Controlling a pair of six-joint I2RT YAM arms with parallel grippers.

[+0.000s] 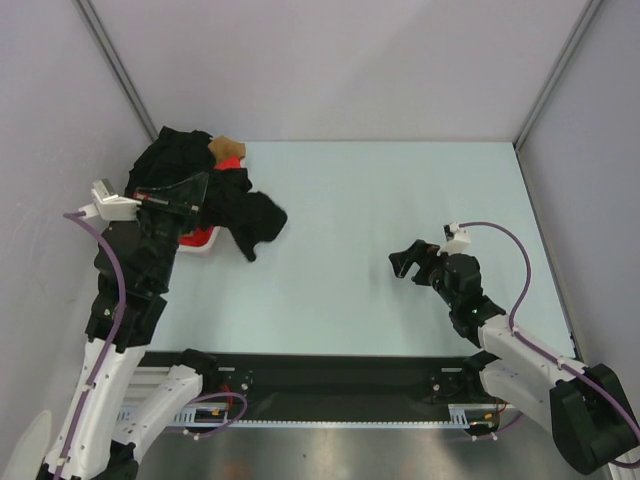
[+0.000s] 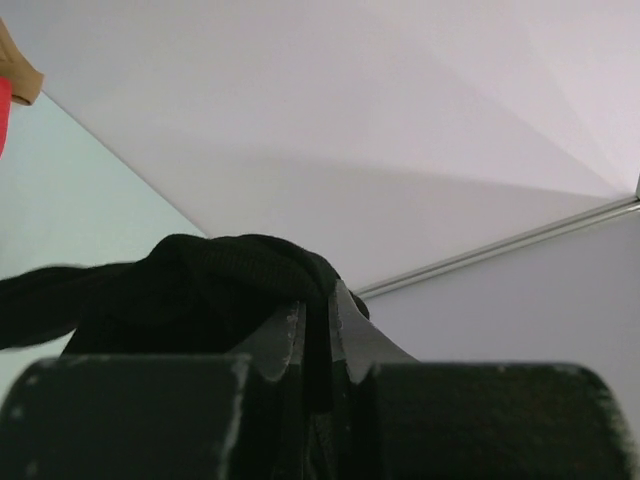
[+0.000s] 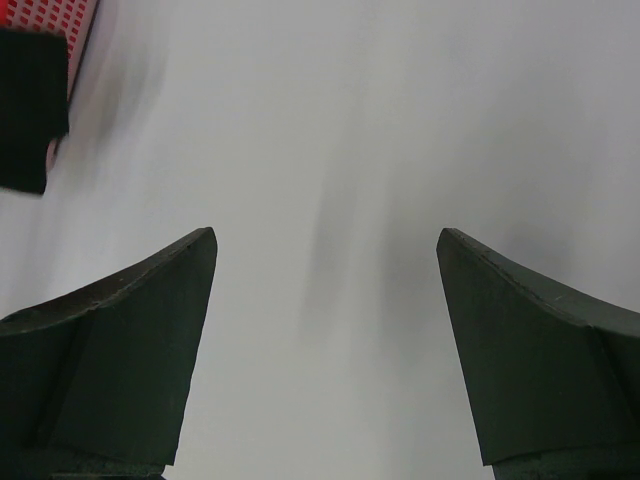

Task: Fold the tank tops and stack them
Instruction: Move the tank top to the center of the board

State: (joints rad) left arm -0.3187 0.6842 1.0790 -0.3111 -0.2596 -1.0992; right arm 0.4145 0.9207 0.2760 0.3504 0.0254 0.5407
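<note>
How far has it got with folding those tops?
Nothing looks done yet: no folded garment shows on the table. In hand: the left pincer pinches the black tank top, crumpled in a heap at far left, the red tank top peeking from under it. The right pincer hangs open, holding nothing. Left: spreading, folding and stacking both.
</note>
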